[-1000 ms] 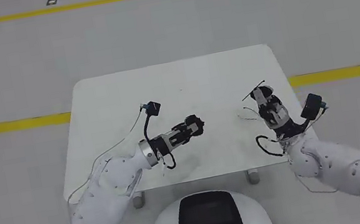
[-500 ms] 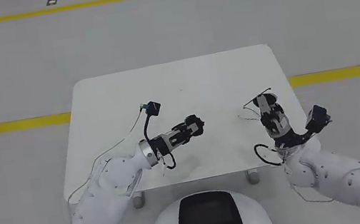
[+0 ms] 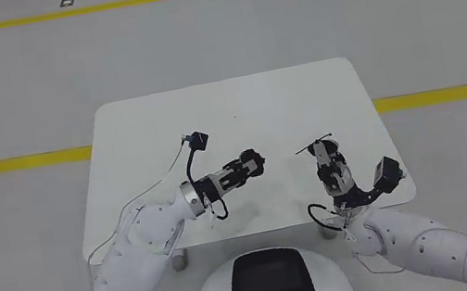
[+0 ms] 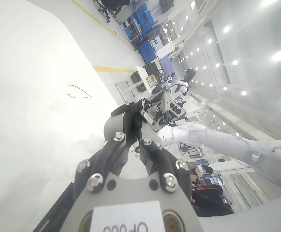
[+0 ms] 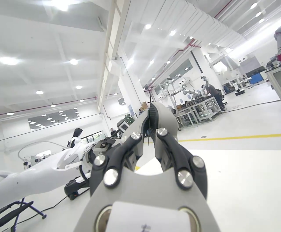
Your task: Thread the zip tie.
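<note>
A thin black zip tie (image 3: 312, 143) sticks out sideways from my right gripper (image 3: 320, 151), which is shut on it above the table's right part. In the right wrist view the tie (image 5: 149, 134) runs as a dark strand between the closed fingertips of the right gripper (image 5: 150, 111). My left gripper (image 3: 253, 160) hovers over the table's middle, a short gap to the left of the right one. Its fingers are shut (image 4: 130, 113), and I cannot tell if anything is between them. The right gripper (image 4: 163, 109) shows just beyond it.
The white table (image 3: 209, 112) has rounded corners and a bare top. Two thin loose ties (image 4: 79, 93) lie on it near the right edge. A cable with a small black connector (image 3: 197, 140) loops above the left forearm.
My right gripper has moved left and nearer the robot with the zip tie, closing on the left gripper. The left arm has stayed still.
</note>
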Tool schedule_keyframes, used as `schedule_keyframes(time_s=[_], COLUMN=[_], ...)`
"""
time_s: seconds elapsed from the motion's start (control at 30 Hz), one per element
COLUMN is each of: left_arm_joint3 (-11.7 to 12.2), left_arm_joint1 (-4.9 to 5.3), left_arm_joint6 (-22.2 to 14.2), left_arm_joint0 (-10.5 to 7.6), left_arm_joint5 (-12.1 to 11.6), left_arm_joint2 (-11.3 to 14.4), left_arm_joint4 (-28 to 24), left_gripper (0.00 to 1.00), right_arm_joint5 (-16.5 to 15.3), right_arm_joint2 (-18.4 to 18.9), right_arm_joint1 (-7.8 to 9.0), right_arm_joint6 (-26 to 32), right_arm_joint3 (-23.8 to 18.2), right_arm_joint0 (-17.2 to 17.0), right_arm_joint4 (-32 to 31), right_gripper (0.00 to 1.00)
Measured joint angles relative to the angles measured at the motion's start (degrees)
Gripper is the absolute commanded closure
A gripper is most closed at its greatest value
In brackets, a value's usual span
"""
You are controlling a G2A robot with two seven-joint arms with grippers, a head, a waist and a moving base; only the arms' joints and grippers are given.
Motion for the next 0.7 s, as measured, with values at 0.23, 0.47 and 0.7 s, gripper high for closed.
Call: schedule_keyframes(time_s=[0.23, 0.47, 0.7], left_arm_joint3=[0.00, 0.00, 0.00], left_arm_joint1=[0.00, 0.00, 0.00], left_arm_joint6=[0.00, 0.00, 0.00], left_arm_joint0=[0.00, 0.00, 0.00], left_arm_joint5=[0.00, 0.00, 0.00], left_arm_joint2=[0.00, 0.00, 0.00], left_arm_joint4=[0.00, 0.00, 0.00], left_gripper=[1.00, 1.00, 1.00], right_arm_joint5=[0.00, 0.00, 1.07], right_arm_joint2=[-2.64, -3.12, -1.98], right_arm_joint1=[-3.35, -3.79, -3.92], right_arm_joint6=[0.00, 0.00, 0.91], right_arm_joint3=[2.34, 3.17, 2.51], right_arm_joint0=[2.06, 2.50, 1.78], right_arm_joint4=[-0.41, -0.61, -1.48], right_gripper=[1.00, 1.00, 1.00])
